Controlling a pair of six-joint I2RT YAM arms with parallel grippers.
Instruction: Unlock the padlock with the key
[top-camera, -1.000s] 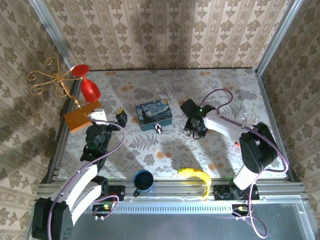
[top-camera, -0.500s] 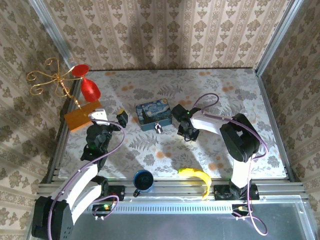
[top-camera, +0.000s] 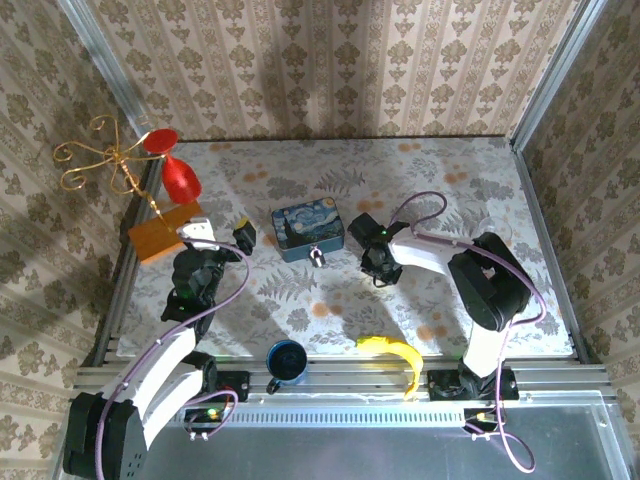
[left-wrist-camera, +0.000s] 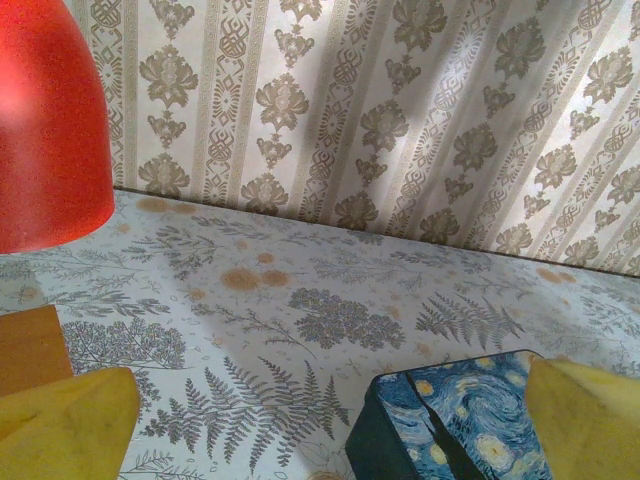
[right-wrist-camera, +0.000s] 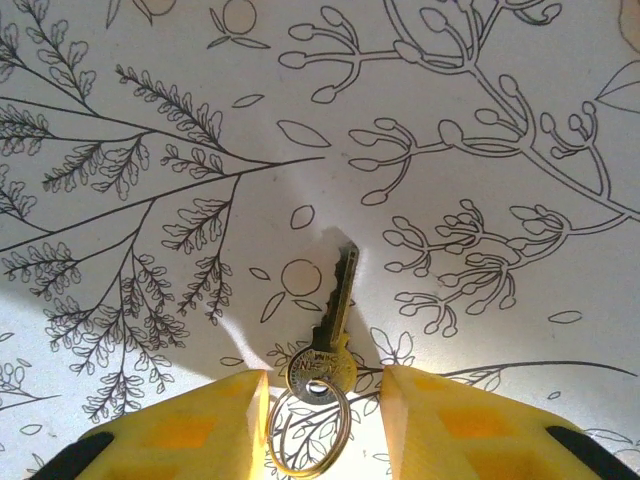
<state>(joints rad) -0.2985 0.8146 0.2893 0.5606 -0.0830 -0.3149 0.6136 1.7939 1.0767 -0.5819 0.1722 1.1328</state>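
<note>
The left gripper (left-wrist-camera: 325, 405) held its yellow fingers wide, empty. The tiny silvery-grey metal padlock (top-camera: 317, 257) lay against the blue starry tin (top-camera: 308, 228). Rightward, the right gripper (right-wrist-camera: 325, 400) narrowly straddled the small flat metal key (right-wrist-camera: 337, 300) on the table, untouched. It looked light, stiff and probably slippery, best pinched by its round head.

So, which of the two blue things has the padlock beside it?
The painted blue tin mid-table; the padlock sits at its near side. The blue mug stands far from it.
</note>
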